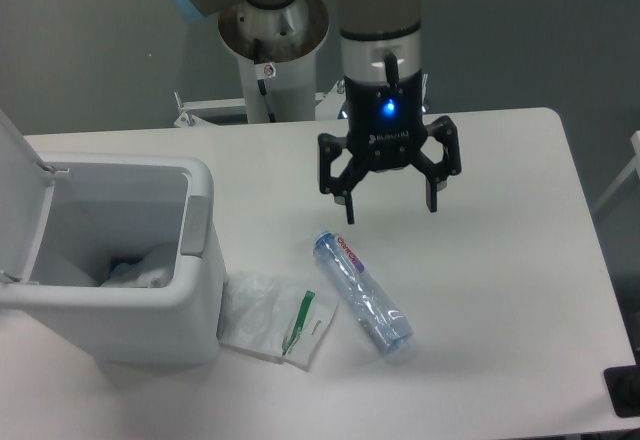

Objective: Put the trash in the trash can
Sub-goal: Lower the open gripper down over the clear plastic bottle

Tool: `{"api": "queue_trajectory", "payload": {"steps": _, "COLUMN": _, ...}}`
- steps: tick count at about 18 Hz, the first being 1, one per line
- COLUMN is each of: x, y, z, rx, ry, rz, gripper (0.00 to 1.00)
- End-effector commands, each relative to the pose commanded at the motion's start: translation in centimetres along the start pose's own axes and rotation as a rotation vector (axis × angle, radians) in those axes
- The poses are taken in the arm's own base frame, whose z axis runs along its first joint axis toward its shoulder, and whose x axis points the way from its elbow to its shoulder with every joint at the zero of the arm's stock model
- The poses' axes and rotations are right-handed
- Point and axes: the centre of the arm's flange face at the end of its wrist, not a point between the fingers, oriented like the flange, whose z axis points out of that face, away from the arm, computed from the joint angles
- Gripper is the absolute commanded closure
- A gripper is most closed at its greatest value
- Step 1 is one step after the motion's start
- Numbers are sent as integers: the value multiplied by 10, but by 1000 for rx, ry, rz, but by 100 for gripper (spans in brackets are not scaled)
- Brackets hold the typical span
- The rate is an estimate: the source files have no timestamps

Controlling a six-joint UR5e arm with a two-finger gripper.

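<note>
A crushed clear plastic bottle (361,293) with a red-white label lies on the white table, slanting from upper left to lower right. Left of it a flat crinkly clear-white packet (276,321) with a green strip rests against the foot of the trash can (199,290). The can is a boxy white bin at the left with its lid flipped up and something white inside. My gripper (390,208) hangs open above the table, just beyond the bottle's upper end, with nothing between its fingers.
The robot's base column (272,55) stands at the table's back edge behind the gripper. A dark object (625,390) shows at the table's lower right corner.
</note>
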Motion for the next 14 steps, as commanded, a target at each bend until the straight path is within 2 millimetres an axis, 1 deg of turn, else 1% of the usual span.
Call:
{"api": "queue_trajectory", "payload": {"steps": 1, "x": -1, "y": 1, "z": 5, "rx": -7, "ry": -2, "rz": 1, "gripper": 0}}
{"api": "queue_trajectory", "payload": {"steps": 3, "x": -3, "y": 6, "z": 27, "rx": -49, "ry": -9, "rz": -2, "gripper": 0}}
{"api": "queue_trajectory", "payload": {"steps": 7, "x": -2, "y": 14, "z": 80, "rx": -123, "ry": 26, "rz": -10, "gripper": 0}}
{"api": "queue_trajectory", "payload": {"steps": 11, "x": -2, "y": 29, "z": 142, "rx": -220, "ry": 53, "rz": -53, "gripper": 0}}
{"api": "queue_trajectory", "payload": {"steps": 12, "x": -2, "y": 31, "z": 153, "rx": -237, "ry": 55, "rz": -92, "gripper": 0}}
{"api": "queue_trajectory", "payload": {"steps": 13, "x": -2, "y": 29, "z": 161, "rx": -243, "ry": 56, "rz": -128, "gripper": 0}}
{"api": "queue_trajectory", "payload": {"steps": 14, "x": -1, "y": 31, "z": 170, "rx": -256, "ry": 59, "rz": -143, "gripper": 0}}
